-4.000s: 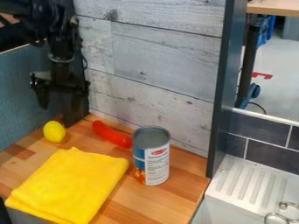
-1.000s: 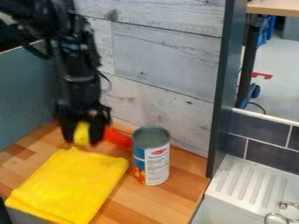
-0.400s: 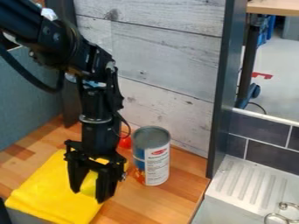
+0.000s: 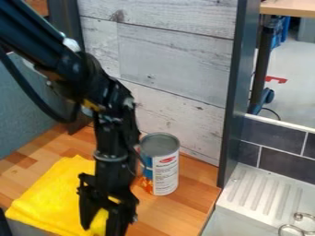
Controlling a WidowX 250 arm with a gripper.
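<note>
downward, tool (image 4: pixel 101 228) over yellow cloth (image 4: pixel 52 193)

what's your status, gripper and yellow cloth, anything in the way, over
Gripper low at yellow cloth's right side, hold unclear. Cloth folded, partly hidden. Upright can nearby, up and right in view.
</note>
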